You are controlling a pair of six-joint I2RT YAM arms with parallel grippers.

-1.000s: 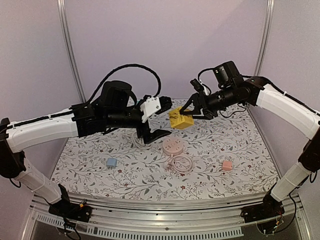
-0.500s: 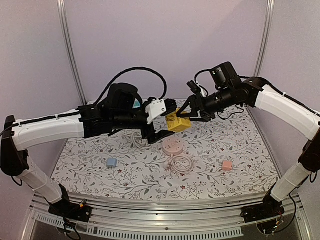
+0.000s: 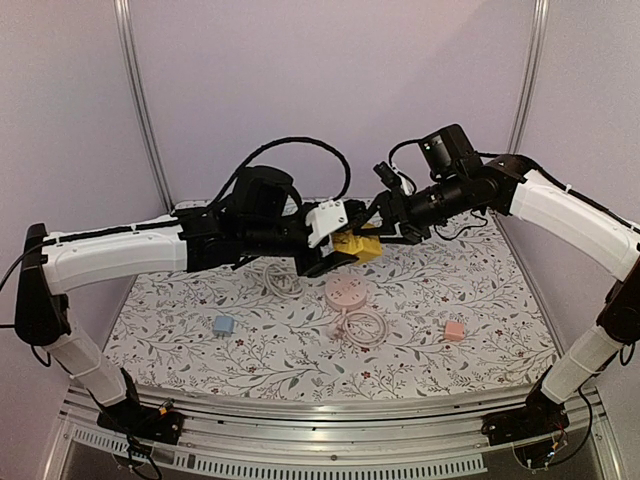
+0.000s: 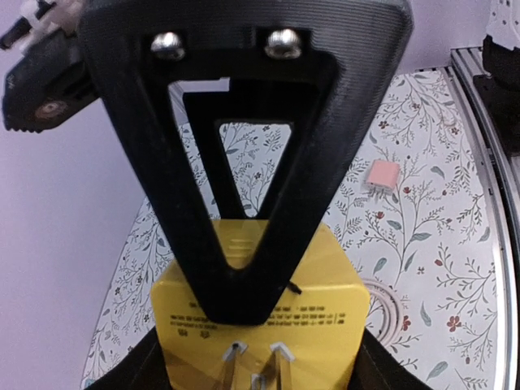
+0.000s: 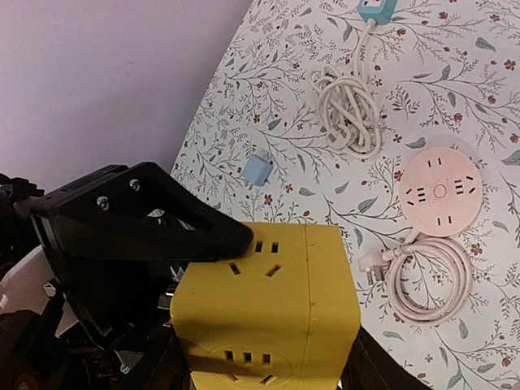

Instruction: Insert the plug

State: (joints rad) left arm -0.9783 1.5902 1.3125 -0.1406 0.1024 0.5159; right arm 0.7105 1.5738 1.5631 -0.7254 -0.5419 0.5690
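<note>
A yellow cube plug (image 3: 358, 245) with metal prongs (image 4: 280, 366) and socket holes (image 5: 264, 260) hangs in the air above the table's back middle. My right gripper (image 3: 385, 228) is shut on it, with its own fingers at the cube's two sides in the right wrist view (image 5: 260, 361). My left gripper (image 3: 335, 245) has come in from the left. Its fingers press against the cube's two sides in the left wrist view (image 4: 260, 361). The round pink power strip (image 3: 345, 293) lies on the table below and also shows in the right wrist view (image 5: 443, 191).
The pink strip's coiled cable (image 3: 362, 325) lies in front of it. A coiled white cable (image 3: 280, 278) lies to its left, with a teal block (image 5: 375, 8) at its far end. A small blue cube (image 3: 223, 325) sits front left and a small pink cube (image 3: 454, 331) front right.
My left arm has moved right to the cube and its jaws have closed in around it. My right gripper has brought the cube slightly left and now holds still.
</note>
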